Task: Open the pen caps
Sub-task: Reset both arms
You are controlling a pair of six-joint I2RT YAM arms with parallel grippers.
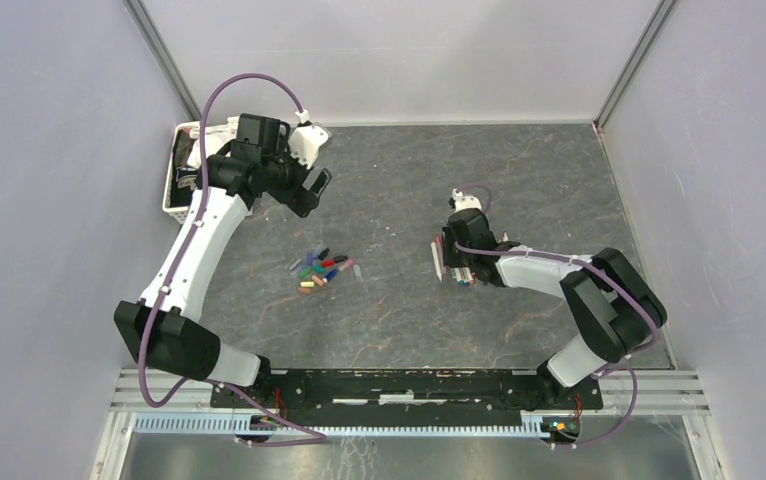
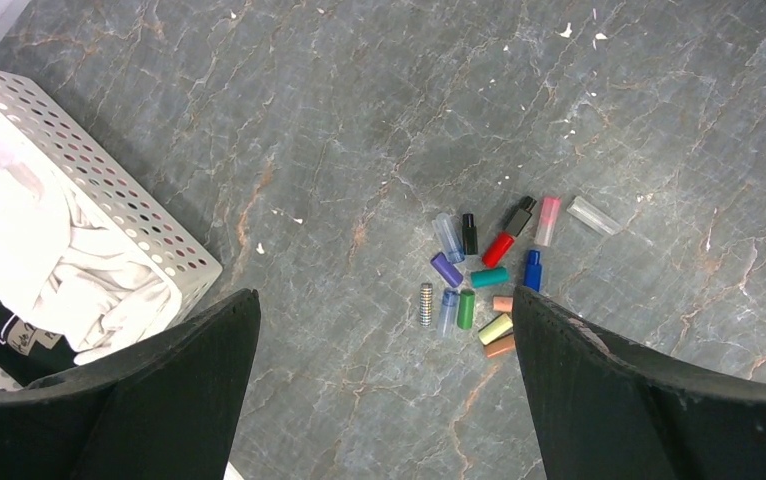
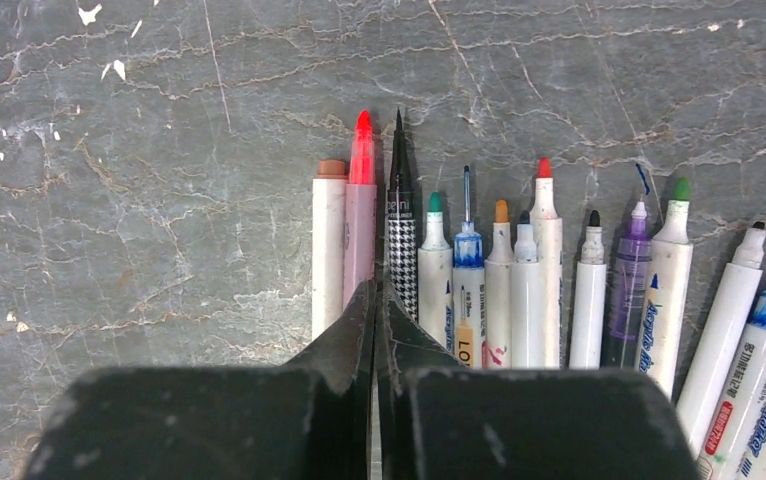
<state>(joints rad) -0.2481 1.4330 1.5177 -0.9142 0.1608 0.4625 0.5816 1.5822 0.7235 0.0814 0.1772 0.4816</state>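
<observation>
The pen caps [image 1: 321,268] lie in a loose cluster on the grey table, left of centre. The left wrist view shows these pen caps [image 2: 484,275] as short stubs in red, blue, green, teal, purple, pink, orange, black and clear. My left gripper [image 1: 309,168] hangs well above the table beside the basket, open and empty [image 2: 384,300], with the cluster by its right finger. My right gripper [image 1: 449,262] is shut and holds nothing [image 3: 374,292], low over a row of uncapped pens [image 3: 519,280] lying side by side, tips pointing away. Its fingertips sit over the pink and houndstooth pens.
A white perforated basket [image 1: 181,175] with white cloth and dark items stands at the back left, also seen in the left wrist view [image 2: 109,200]. A small ribbed metal cylinder [image 2: 426,304] lies beside the caps. Grey walls enclose the table.
</observation>
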